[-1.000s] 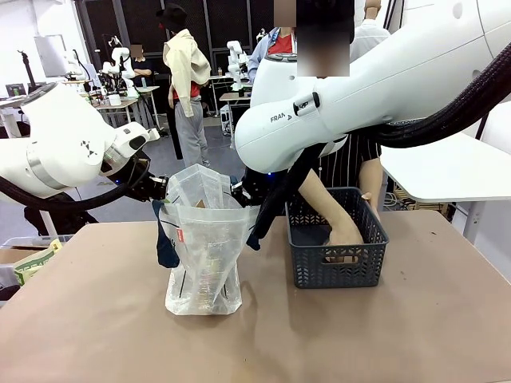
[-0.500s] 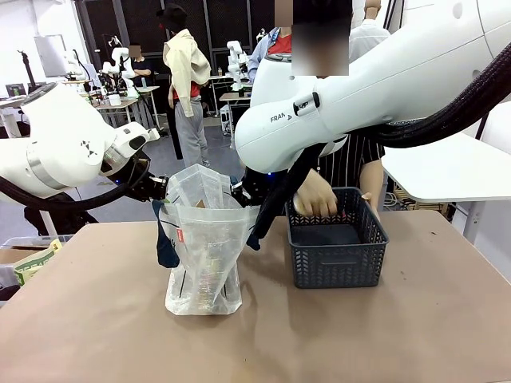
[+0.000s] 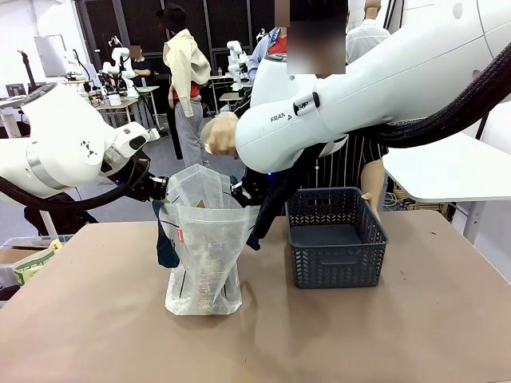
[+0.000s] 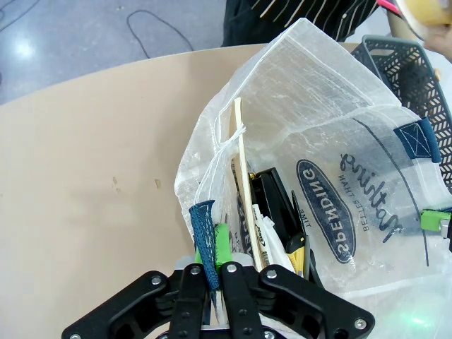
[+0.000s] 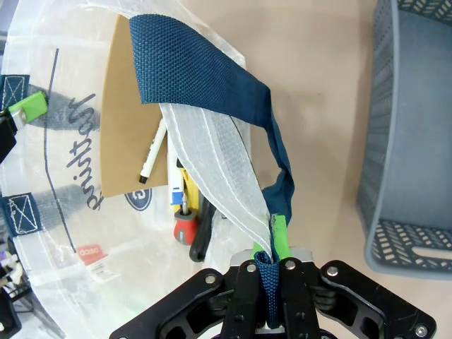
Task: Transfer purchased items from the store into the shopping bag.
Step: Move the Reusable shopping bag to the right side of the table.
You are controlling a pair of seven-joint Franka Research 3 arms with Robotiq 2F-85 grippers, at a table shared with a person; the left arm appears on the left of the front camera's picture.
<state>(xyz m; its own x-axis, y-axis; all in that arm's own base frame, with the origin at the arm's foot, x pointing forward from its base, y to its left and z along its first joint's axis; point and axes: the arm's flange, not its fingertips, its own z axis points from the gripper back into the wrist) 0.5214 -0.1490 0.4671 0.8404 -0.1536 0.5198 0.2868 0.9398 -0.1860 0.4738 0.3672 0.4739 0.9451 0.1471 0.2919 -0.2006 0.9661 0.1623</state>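
Note:
The translucent shopping bag (image 3: 204,255) stands mid-table, held open from both sides. My left gripper (image 3: 160,191) is shut on its left navy handle (image 4: 203,229). On the opposite rim my right gripper (image 3: 244,196) is shut on the right navy strap (image 5: 212,78). A person's hand (image 3: 217,134) hovers above the bag's mouth with a yellowish round item (image 4: 424,10). Inside the bag lie a black piece (image 4: 275,205), a white marker (image 5: 150,159) and a red-handled tool (image 5: 185,226). The dark grey basket (image 3: 335,275) sits right of the bag.
A tan card (image 5: 131,134) stands upright in the bag. Bare brown tabletop (image 3: 359,335) spreads in front of bag and basket. A white table (image 3: 447,167) stands at the far right, and a box of goods (image 3: 32,259) sits off the left edge.
The person's hand has lifted out of the basket and swung left, up over the bag's mouth. Both grippers and the bag have stayed put.

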